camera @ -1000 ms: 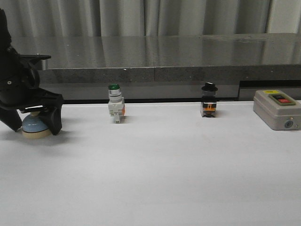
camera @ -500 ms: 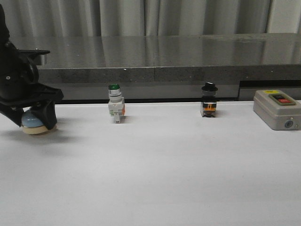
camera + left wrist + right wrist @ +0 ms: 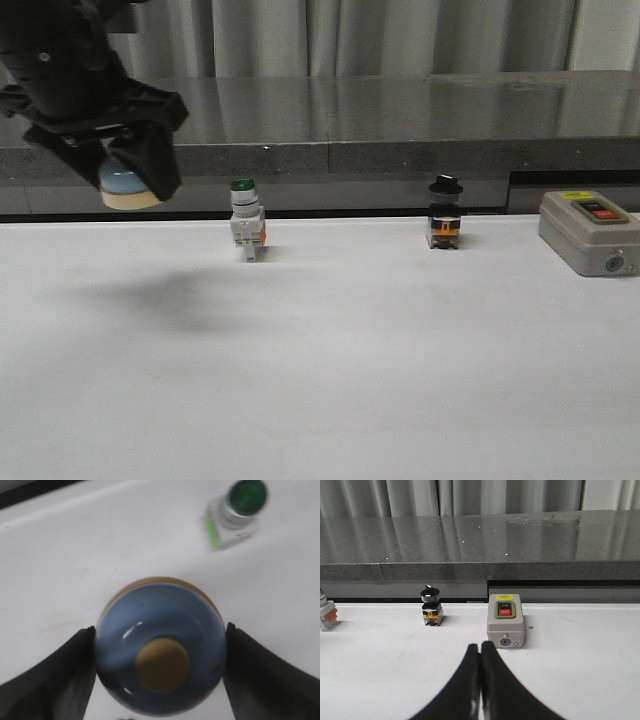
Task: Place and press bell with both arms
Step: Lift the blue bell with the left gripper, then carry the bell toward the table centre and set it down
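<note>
My left gripper (image 3: 125, 185) is shut on the light-blue bell (image 3: 124, 186) and holds it in the air above the white table's far left, its cream base showing below the fingers. In the left wrist view the bell (image 3: 160, 647) fills the gap between the two black fingers (image 3: 60, 680), its cream button facing the camera; the left gripper (image 3: 160, 652) clasps the dome on both sides. My right gripper (image 3: 480, 652) is shut and empty, well above the table in front of the grey box; it does not show in the front view.
A green-capped white push-button switch (image 3: 246, 228) stands at the back of the table (image 3: 320, 380), right of the bell, and also shows in the left wrist view (image 3: 235, 512). A black-knobbed switch (image 3: 444, 222) and a grey box with red and green buttons (image 3: 588, 232) stand at the back right.
My left gripper has closed on the bell, lifted it off the table and carried it up and to the right. The shadow on the table has moved with it.
</note>
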Robot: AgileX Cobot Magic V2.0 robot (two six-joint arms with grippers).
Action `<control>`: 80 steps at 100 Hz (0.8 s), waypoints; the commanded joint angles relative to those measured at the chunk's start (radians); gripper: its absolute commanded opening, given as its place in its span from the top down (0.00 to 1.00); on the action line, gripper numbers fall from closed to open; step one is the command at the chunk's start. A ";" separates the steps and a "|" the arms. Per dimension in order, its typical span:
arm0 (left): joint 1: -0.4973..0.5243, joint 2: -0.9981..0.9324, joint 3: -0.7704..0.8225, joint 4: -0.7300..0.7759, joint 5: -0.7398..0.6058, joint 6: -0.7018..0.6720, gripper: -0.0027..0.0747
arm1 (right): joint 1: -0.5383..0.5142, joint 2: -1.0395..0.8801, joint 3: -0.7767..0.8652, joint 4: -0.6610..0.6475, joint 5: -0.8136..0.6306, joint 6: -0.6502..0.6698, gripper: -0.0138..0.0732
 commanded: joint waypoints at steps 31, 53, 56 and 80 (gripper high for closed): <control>-0.288 -0.039 -0.025 -0.013 -0.134 0.000 0.66 | -0.005 -0.014 -0.014 -0.013 -0.084 -0.008 0.91; -0.354 0.042 -0.025 -0.013 -0.156 0.000 0.66 | -0.005 -0.014 -0.014 -0.013 -0.084 -0.008 0.91; -0.356 0.054 -0.025 -0.013 -0.156 0.000 0.66 | -0.005 -0.014 -0.014 -0.013 -0.084 -0.008 0.91; -0.363 0.154 -0.025 -0.013 -0.180 0.000 0.66 | -0.005 -0.014 -0.014 -0.013 -0.084 -0.008 0.91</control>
